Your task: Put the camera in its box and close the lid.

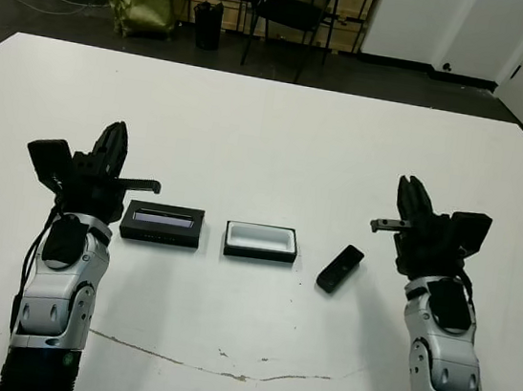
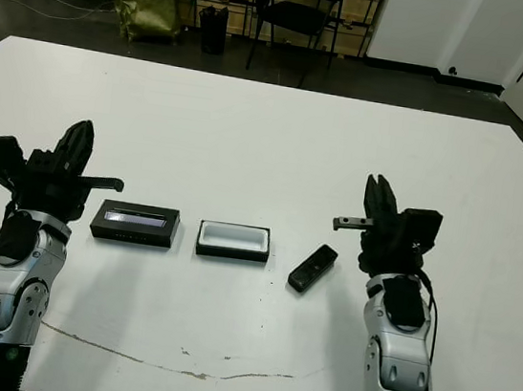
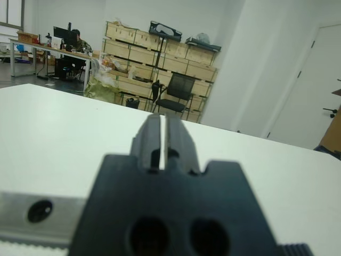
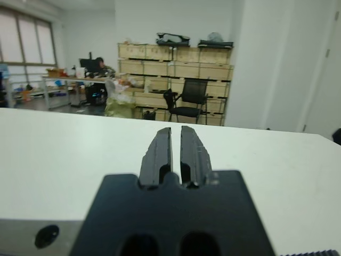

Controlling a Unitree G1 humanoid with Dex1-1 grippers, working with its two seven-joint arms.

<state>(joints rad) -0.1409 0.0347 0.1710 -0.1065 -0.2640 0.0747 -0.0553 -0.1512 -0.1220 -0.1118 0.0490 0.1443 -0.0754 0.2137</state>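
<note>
With the slim black bar-shaped camera lying askew on the white bench just right of the white-lined black box, the empty right tool, fingers pressed together, should spread, square to the bar's narrow width, then descend.

Lab-cum-storeroom — stacked wooden crates, black office chair, desk with monitor, person seated behind.

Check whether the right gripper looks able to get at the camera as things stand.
Probably yes. The camera lies flat in the open, just inward of the right gripper, apart from the box, with only bare table between them.
</note>
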